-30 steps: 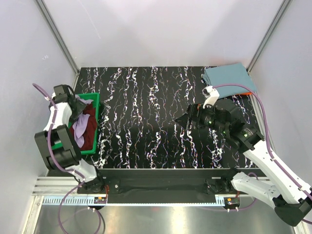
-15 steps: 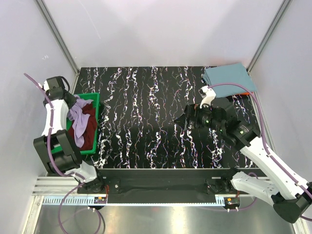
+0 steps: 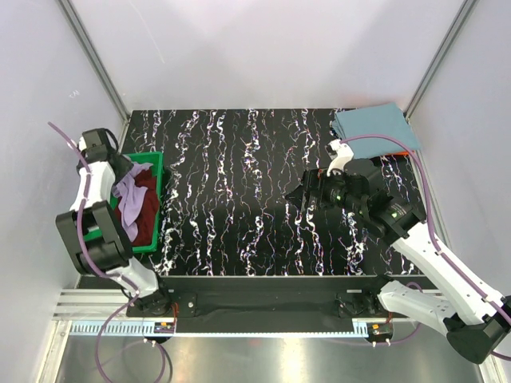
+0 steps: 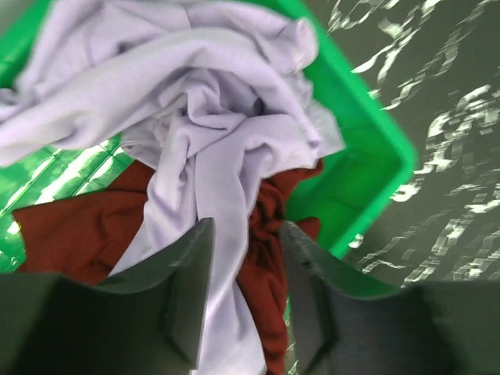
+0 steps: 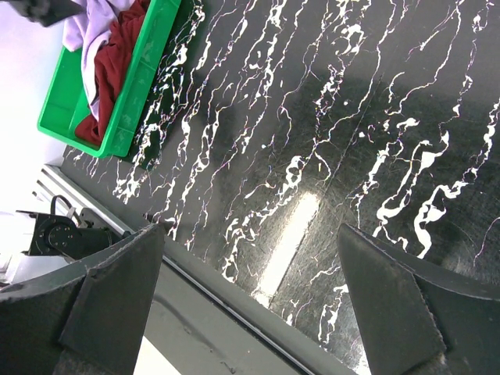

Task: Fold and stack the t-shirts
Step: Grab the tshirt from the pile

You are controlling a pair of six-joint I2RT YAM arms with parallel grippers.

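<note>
Left tool (image 4: pixel 246 228) straddles lavender t-shirt (image 4: pixel 195 117), apparently unpinched, in green tray (image 4: pixel 367 160).

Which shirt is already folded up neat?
The blue shirt, flat at the far right corner of the table. The purple shirt and dark red shirt are crumpled together in the green tray.

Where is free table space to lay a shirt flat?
The middle of the table, between the green tray and the right gripper, is bare. Crowded: the tray, and the far right corner holding the teal shirt.
</note>
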